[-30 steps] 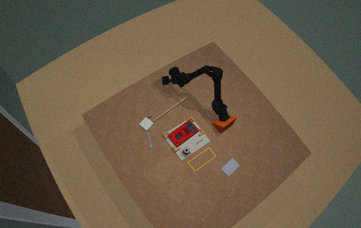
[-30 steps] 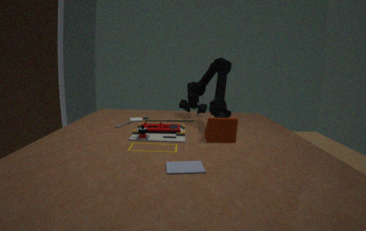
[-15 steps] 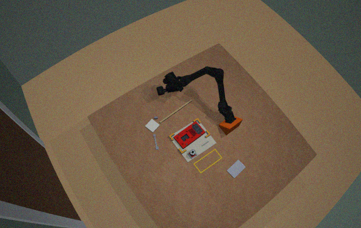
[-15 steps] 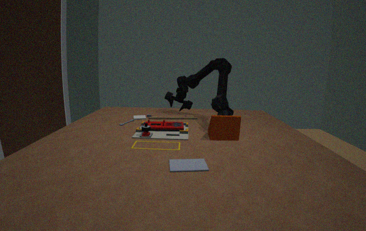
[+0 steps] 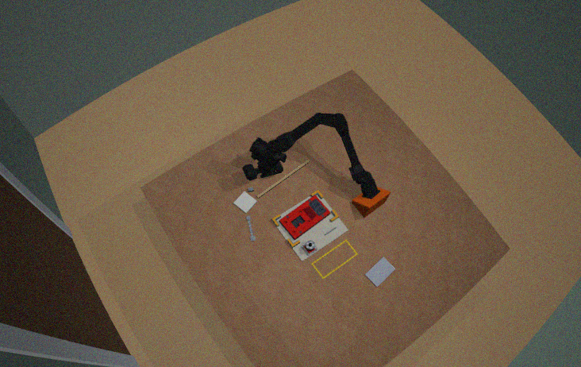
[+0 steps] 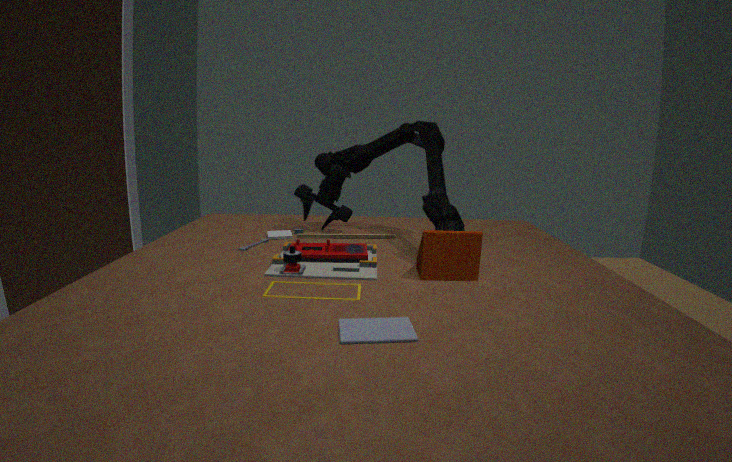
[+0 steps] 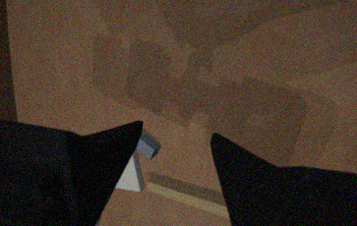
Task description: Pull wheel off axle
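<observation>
One wheel [image 5: 309, 246], one yellow marked area [image 5: 334, 258], two pale flat cards [image 5: 379, 272] [image 5: 244, 201], one wrench [image 5: 250, 227], one thin stick [image 5: 282, 179].

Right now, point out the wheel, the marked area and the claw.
wheel [image 5: 309, 246], top view, its top face
marked area [image 6: 311, 297], exterior view, its near yellow line
claw [image 6: 319, 223], exterior view, between the fingertips

No text, label, brand or number can be read in any of the views. The red board [image 5: 304, 217] near the middle of the top view bears dark patches and the pale plate [image 5: 332, 230] under it a short dark mark, but these are too small and blurred to make out as writing. The yellow outline [image 5: 334, 258] on the table [image 5: 420, 227] is a plain rectangle without lettering.
</observation>
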`<state>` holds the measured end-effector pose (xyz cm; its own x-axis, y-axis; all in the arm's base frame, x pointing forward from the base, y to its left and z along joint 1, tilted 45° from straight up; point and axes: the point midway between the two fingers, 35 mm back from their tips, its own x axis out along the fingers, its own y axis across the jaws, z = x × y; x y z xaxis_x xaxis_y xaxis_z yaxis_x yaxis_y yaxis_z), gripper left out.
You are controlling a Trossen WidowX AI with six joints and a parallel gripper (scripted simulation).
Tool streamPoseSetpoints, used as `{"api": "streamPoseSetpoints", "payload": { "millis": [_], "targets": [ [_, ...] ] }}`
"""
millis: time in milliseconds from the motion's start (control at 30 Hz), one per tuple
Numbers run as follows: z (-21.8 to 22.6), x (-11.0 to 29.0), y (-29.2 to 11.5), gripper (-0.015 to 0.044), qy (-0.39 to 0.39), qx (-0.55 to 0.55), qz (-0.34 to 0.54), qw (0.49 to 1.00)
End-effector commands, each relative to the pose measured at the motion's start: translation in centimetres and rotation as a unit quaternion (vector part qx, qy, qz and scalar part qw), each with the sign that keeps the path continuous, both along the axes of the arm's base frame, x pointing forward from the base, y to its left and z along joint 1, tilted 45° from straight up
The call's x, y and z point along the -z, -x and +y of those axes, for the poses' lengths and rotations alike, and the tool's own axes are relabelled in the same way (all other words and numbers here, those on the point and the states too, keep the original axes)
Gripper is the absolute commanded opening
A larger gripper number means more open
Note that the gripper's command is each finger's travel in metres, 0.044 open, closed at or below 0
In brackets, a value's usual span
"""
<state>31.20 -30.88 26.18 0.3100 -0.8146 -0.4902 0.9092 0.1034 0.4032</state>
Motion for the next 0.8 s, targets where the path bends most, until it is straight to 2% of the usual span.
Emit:
{"api": "streamPoseSetpoints", "payload": {
  "millis": [0, 300, 600, 767],
  "targets": [
    [2.5, 2.7, -2.6, 0.03, -0.044, -0.01, 0.013, 0.999],
    [10.8, 8.8, -7.4, 0.03, -0.126, -0.025, 0.061, 0.99],
    [17.3, 13.3, -9.3, 0.03, -0.163, -0.017, 0.104, 0.981],
    [22.8, 16.4, -9.6, 0.03, -0.186, 0.028, 0.128, 0.974]
  ]
}}
